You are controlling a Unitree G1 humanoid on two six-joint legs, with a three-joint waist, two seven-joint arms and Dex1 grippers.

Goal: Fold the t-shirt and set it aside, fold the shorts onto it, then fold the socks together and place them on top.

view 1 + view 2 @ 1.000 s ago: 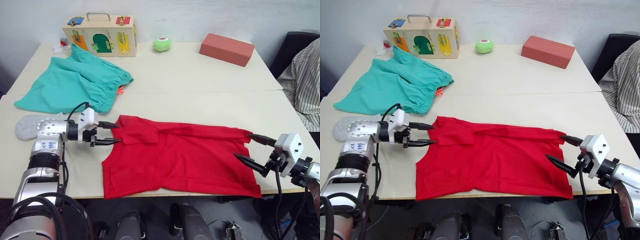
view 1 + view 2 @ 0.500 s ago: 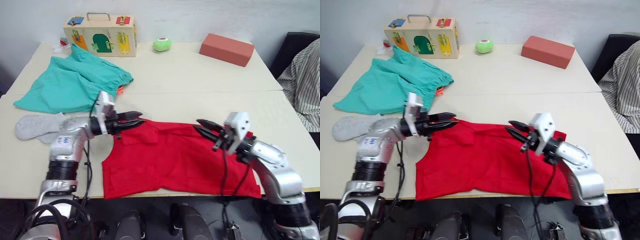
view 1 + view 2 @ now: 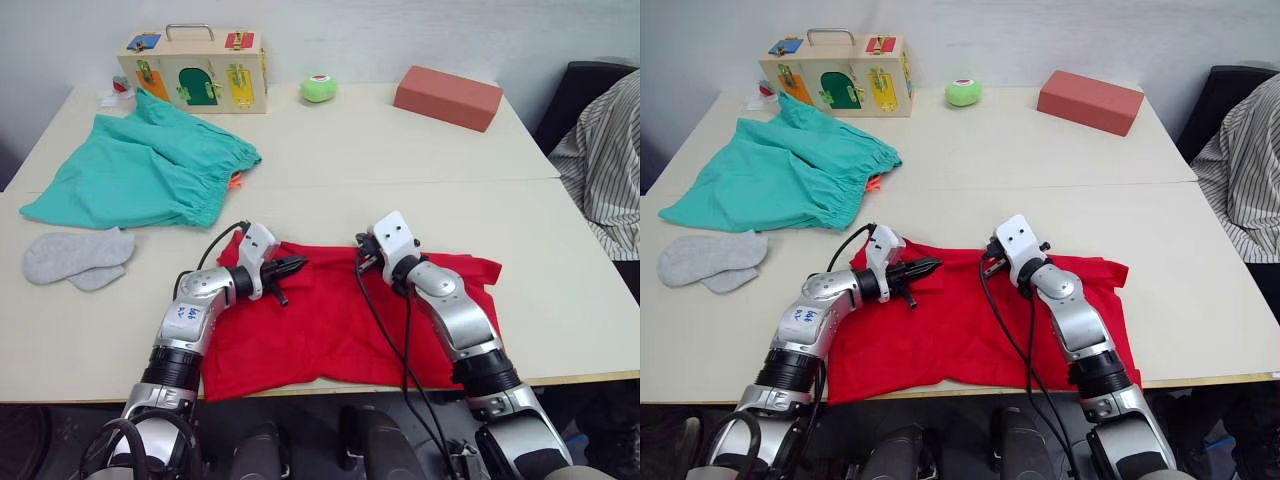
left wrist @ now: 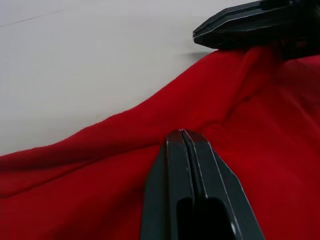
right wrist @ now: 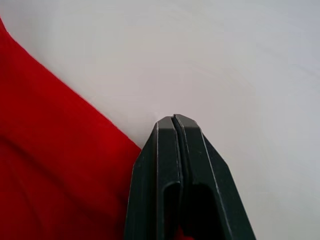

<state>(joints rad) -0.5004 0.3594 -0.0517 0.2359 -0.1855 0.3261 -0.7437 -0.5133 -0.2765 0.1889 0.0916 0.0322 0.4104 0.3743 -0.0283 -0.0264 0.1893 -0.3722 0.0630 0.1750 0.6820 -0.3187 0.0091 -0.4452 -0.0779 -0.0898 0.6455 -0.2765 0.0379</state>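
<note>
**Student:** Looking at the near half of the table (image 3: 420, 160), where does the t-shirt (image 3: 340, 330) lie?

**Instructor:** It lies flat along the near edge, spread sideways, with soft creases across its upper part. Both arms reach over its far edge.

**Student:** How do the pincers stand?

**Instructor:** The left gripper (image 3: 296, 266) has its two black fingers pressed together, tips pointing toward the robot's right, over the far edge of the red cloth. In the left wrist view its fingertips (image 4: 183, 136) meet in a single seam just above a ridge of red fabric; whether any cloth is caught between them cannot be told. The right gripper (image 5: 174, 120) is likewise closed, fingers flush against each other, at the border where the red cloth meets bare tabletop. In the head views it sits near the middle of the shirt's far edge, close to the left gripper but apart from it.

**Student:** And the remaining garments?

**Instructor:** The shorts (image 3: 140, 170) lie loosely spread on the far left of the table, their gathered waistband toward the centre and a bit of orange drawstring (image 3: 236, 181) showing. The socks (image 3: 78, 257) lie overlapping on the left, nearer than the shorts and well apart from the shirt.

**Student:** What else is on the table?

**Instructor:** A wooden latch box (image 3: 196, 69) stands at the far edge behind the shorts, with a small green object (image 3: 319, 88) beside it and a brick-red block (image 3: 448, 97) farther right. A person's striped sleeve (image 3: 605, 170) shows at the right margin.
</note>
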